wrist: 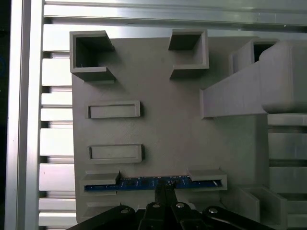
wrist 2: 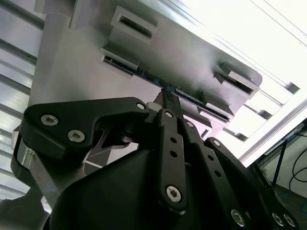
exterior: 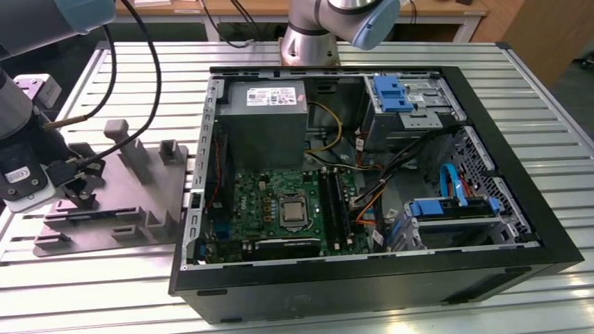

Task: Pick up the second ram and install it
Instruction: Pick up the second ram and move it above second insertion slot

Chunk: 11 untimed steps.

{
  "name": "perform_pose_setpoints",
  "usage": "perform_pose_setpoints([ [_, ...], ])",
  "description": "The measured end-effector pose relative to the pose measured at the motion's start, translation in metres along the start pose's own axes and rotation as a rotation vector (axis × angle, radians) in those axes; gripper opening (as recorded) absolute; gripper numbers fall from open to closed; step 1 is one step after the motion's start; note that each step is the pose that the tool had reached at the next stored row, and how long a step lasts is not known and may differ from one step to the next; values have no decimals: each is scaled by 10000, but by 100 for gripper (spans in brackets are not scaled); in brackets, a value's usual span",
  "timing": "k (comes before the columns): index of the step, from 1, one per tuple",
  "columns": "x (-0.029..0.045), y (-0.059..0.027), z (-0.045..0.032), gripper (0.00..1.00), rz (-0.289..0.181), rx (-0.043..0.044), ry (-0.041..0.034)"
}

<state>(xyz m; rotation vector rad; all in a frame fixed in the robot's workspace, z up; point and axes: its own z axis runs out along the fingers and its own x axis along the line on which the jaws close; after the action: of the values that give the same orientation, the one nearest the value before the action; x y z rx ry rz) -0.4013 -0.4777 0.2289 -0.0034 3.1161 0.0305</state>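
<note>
legible text: none | white label (exterior: 275, 95) on the grey power supply (exterior: 269, 132) in the open computer case (exterior: 371, 285), exterior view: print too small to make out | pale sticker (exterior: 19, 176) on the arm's wrist (exterior: 21, 125): unreadable | second ram (wrist: 144, 182) (wrist 2: 144, 75) in both wrist views: bluish marks, nothing readable

A grey plastic fixture plate (wrist: 168, 129) with upright blocks lies on a slatted aluminium bench (exterior: 93, 278), near its edge at the exterior view's left. Just beside it sits a black computer case (exterior: 371, 278), open on its side. Inside are a green motherboard (exterior: 255, 202), a grey boxy power supply (exterior: 264, 125) and blue plastic drive latches (exterior: 390, 94), with loose orange and blue cables between them.
</note>
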Motion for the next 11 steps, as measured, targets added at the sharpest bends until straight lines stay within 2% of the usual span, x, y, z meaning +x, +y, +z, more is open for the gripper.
perform_pose_setpoints([
  [11, 1, 0, 0, 11, -175, -5, 4],
])
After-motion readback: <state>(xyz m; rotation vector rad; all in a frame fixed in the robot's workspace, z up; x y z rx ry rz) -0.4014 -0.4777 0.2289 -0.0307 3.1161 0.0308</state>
